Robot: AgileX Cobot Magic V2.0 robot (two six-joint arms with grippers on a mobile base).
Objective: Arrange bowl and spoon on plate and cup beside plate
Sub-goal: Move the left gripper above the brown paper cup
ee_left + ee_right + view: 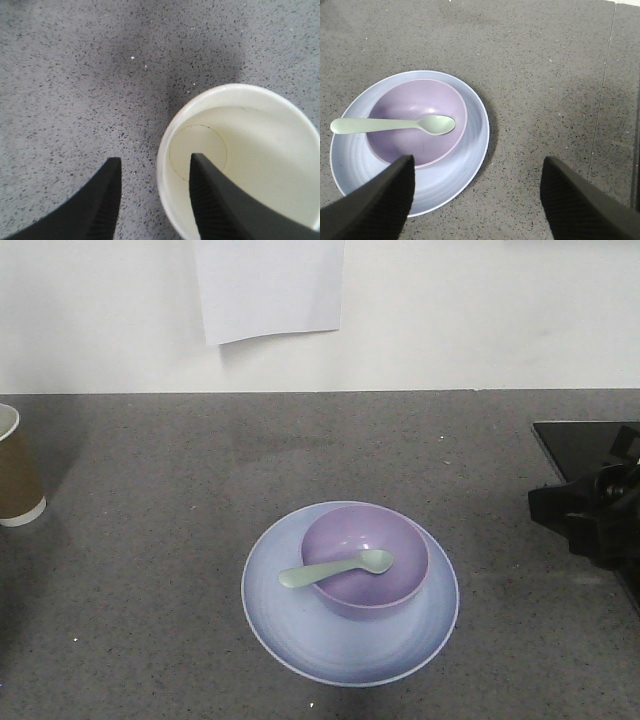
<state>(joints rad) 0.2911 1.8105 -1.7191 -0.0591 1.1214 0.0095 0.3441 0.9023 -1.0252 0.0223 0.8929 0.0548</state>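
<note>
The pale blue plate (300, 630) lies in the middle of the grey table. On it stands the lavender bowl (385, 540), and the mint-green spoon (335, 570) rests across the bowl with its head inside and its handle over the left rim. The brown paper cup (15, 475) stands upright at the far left edge. In the left wrist view my left gripper (155, 165) is open and straddles the cup (260, 150) wall, one finger inside and one outside. My right gripper (476, 161) hangs open just right of the plate (350, 160), bowl (405, 100) and spoon (395, 125).
A white sheet of paper (270, 285) hangs on the back wall. A flat black panel (575, 440) lies at the right edge behind my right arm (595, 510). A thin seam (600, 100) runs through the tabletop on the right.
</note>
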